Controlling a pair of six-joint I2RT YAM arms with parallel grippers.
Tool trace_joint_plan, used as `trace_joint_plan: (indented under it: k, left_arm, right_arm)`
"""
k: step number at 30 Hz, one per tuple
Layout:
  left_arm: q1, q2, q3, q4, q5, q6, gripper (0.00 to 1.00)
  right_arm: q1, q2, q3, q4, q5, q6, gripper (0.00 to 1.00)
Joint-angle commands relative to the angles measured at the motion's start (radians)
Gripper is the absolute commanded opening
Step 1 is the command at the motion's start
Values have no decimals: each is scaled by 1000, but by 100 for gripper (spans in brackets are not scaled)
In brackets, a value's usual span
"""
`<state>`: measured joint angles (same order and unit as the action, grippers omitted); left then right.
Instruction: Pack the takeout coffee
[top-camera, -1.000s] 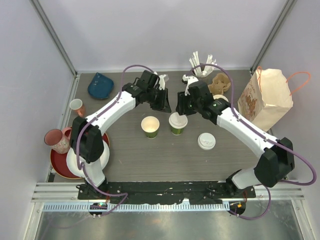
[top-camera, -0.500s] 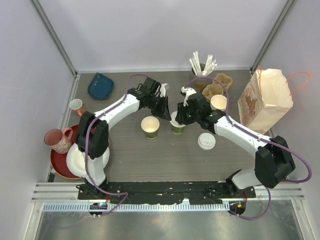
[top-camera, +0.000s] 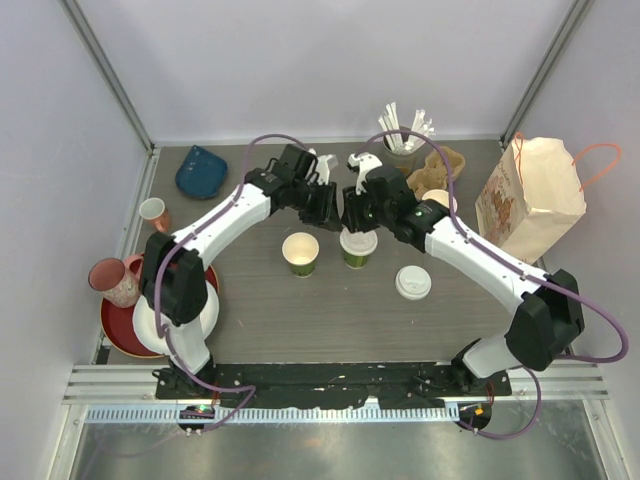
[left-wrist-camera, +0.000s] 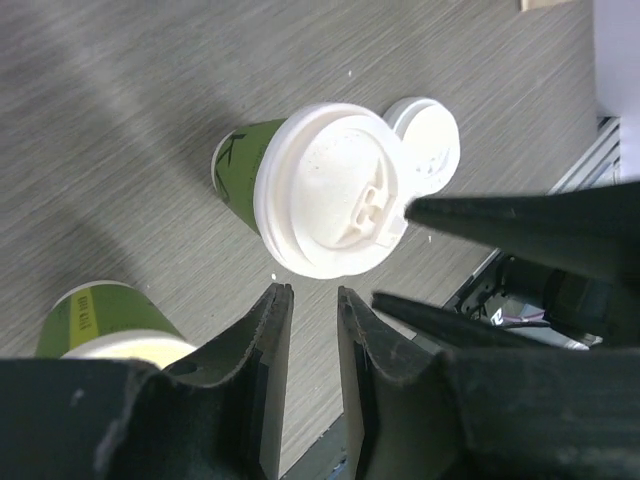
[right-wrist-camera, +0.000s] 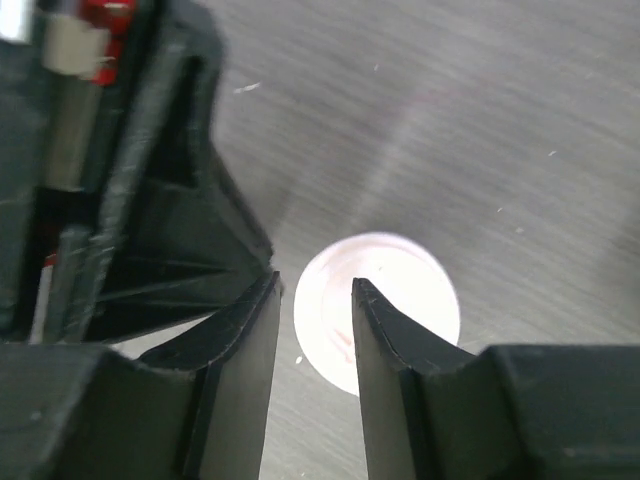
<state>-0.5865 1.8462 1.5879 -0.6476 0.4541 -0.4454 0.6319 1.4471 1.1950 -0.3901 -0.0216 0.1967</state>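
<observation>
Jaws both narrowly parted, empty, right jaws risen above lidded cup (top-camera: 357, 241)

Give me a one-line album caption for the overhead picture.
Left gripper and right gripper meet over a lidded green cup; an open cup, loose lid and paper bag wait nearby.

Open cup (top-camera: 300, 252) flanks lidded cup (top-camera: 357, 243), gap seemingly narrow
</observation>
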Motion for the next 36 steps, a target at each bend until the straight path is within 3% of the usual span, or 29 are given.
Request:
trace_joint_plan:
  k: [1,6,9,13,18,23,30,36]
  left_arm:
    - [60,-103,35,-15,-3,14,29]
    - [125,-125,12,5,-6,1,30]
    - [134,-124,-3,11,8,-4,30]
    - [136,-120,-14,16,32,-12,30]
    - [137,-113,0,16,41,-12,30]
    - [139,-108,9,14,49,-16,30]
    - [137,-104,24,6,61,-12,30]
    - [154,-114,24,5,66,-1,30]
  right_arm:
    - [44,36,98,-24,135,-78,44]
    - [124,65,78,-4,271,-114,43]
    - [126,87,-6,30,297,-108,40]
    - [127,116,-132,59,330,-79,28]
    - [150,111,-195,71,371,-59,27]
    - [179,70,-126,28,414,-86,27]
    - [235,87,72,-26,497,-173,41]
    - [242,104,121,-35,532,-194,44]
